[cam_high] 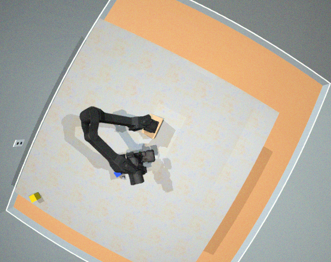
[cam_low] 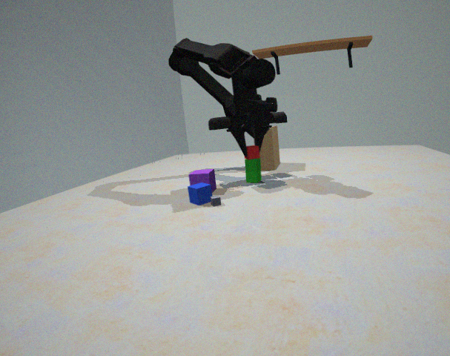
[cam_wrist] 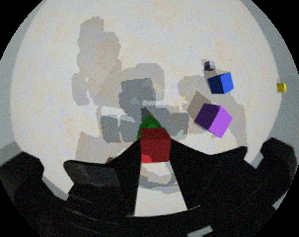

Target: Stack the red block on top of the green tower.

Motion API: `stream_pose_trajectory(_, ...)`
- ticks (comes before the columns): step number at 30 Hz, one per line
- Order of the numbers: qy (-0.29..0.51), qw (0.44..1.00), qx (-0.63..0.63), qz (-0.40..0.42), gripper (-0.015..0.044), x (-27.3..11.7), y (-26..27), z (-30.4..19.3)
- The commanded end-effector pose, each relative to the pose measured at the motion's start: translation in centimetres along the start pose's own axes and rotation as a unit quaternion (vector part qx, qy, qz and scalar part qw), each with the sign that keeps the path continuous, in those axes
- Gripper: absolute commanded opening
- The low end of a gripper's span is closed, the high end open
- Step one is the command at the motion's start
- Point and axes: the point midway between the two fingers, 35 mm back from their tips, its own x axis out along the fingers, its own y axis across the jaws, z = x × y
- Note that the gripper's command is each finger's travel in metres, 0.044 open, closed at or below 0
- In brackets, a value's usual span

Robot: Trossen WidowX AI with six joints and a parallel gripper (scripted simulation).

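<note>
Gripper (cam_low: 251, 148) (cam_wrist: 153, 141) closed around red block (cam_low: 252, 152) (cam_wrist: 155, 144), pointing down. Red block directly above upright green tower (cam_low: 253, 170) (cam_wrist: 149, 126); whether weight rests there, can't tell. Purple block (cam_low: 202, 179) (cam_wrist: 213, 119) near blue block (cam_high: 118, 173) (cam_low: 199, 193) (cam_wrist: 221, 83). Yellow block (cam_high: 34, 197) (cam_wrist: 281, 88) well apart.

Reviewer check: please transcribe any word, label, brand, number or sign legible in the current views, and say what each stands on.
No readable text in any current view.
Red block, green tower: no lettering seen on the visible faces.
Gripper: no brand or number can be made out.
Wall outlet: two dark marks, no characters, too small to tell more.
</note>
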Motion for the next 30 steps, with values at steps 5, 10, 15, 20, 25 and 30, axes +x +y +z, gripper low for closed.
stream_pose_trajectory(5,0.000,1.000,-0.003,-0.002,0.0000,0.11,-0.04,0.02)
stream_pose_trajectory(10,0.000,1.000,-0.003,-0.002,0.0000,0.13,-0.04,0.02)
stream_pose_trajectory(15,0.000,1.000,-0.003,-0.002,0.0000,-0.11,-0.03,0.04)
stream_pose_trajectory(20,0.000,1.000,0.000,0.000,0.0131,0.07,0.01,0.01)
stream_pose_trajectory(25,0.000,1.000,0.000,0.000,0.0262,0.07,0.01,0.01)
stream_pose_trajectory(30,0.000,1.000,0.000,0.000,0.0394,0.07,0.01,0.01)
